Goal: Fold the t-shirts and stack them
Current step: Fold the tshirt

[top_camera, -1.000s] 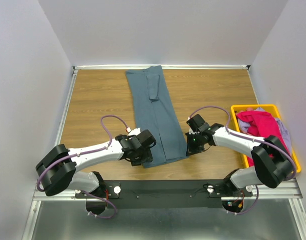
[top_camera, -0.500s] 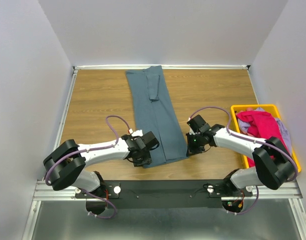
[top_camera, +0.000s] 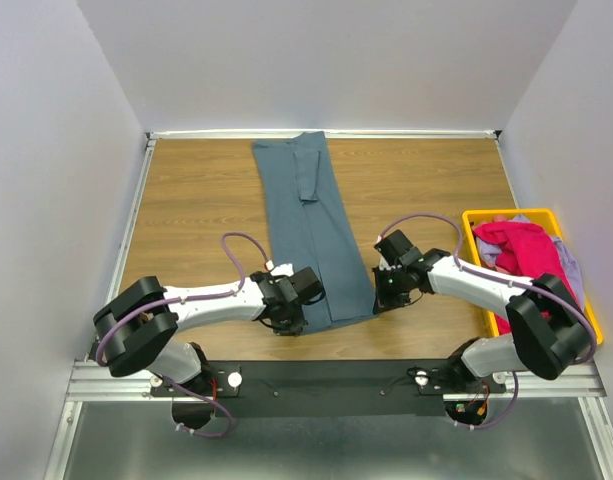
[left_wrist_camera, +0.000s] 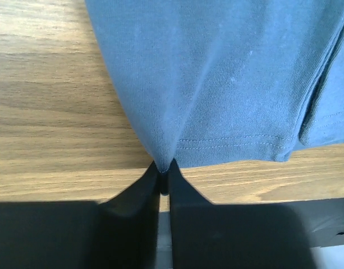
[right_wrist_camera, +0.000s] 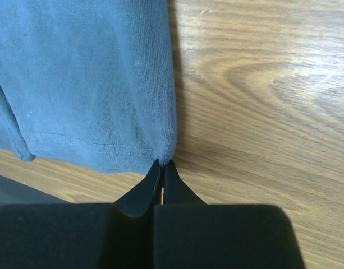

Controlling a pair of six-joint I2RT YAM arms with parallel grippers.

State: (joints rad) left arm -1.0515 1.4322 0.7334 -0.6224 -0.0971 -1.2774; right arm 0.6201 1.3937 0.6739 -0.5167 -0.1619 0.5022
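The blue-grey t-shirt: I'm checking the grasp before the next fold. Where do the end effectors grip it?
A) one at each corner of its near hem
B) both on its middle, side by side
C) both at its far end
A: the wrist views show the left end effector and the right end effector each pinched shut on a near hem corner of the blue-grey t-shirt.

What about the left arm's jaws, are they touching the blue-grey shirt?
Touching. The left wrist view shows the left arm's jaws shut on the near hem of the blue-grey t-shirt, cloth puckering into their tips.
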